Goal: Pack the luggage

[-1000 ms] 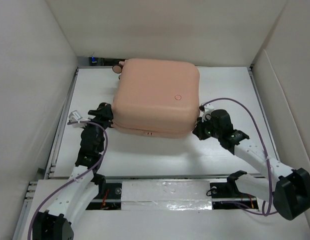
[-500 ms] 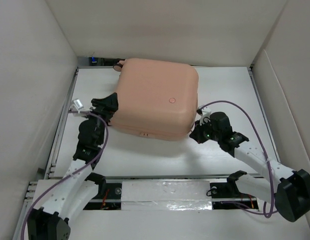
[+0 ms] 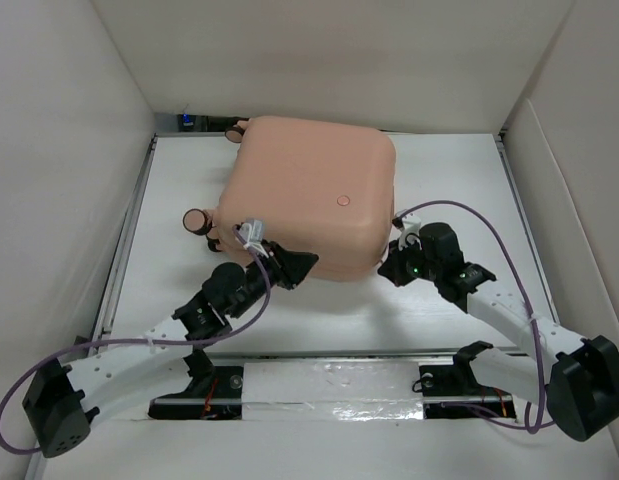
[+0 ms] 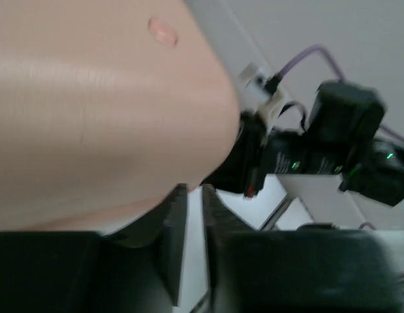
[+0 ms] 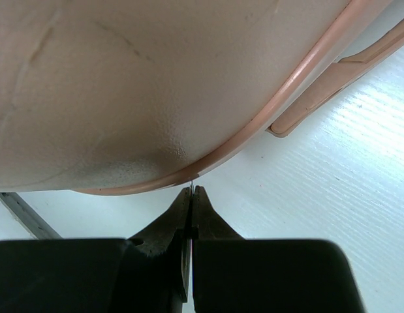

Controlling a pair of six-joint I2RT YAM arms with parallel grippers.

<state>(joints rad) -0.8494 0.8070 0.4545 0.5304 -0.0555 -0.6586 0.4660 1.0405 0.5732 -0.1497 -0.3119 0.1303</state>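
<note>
The luggage point(image 3: 309, 190), a peach-pink hard shell, lies flat and closed in the middle of the white table. My left gripper point(image 3: 307, 262) is at its near edge. The left wrist view shows that gripper point(image 4: 195, 192) shut, with only a thin slit between the fingers and nothing in it, its tips just under the luggage point(image 4: 91, 98). My right gripper point(image 3: 388, 268) is at the near right corner. In the right wrist view it point(image 5: 191, 191) is shut on a thin metal tab point(image 5: 190, 186) at the rim of the luggage point(image 5: 156, 78).
A pink-and-black wheel point(image 3: 196, 220) sticks out at the luggage's left side and another point(image 3: 234, 130) at its far left corner. White walls point(image 3: 69, 150) enclose the table. A metal rail point(image 3: 119, 270) runs along the left edge. The right arm's wrist point(image 4: 345, 143) is close beyond my left fingers.
My left arm has swung from the luggage's left side round to its near edge, and its gripper has gone from open to shut. The left wheel is now uncovered. The right gripper stays put.
</note>
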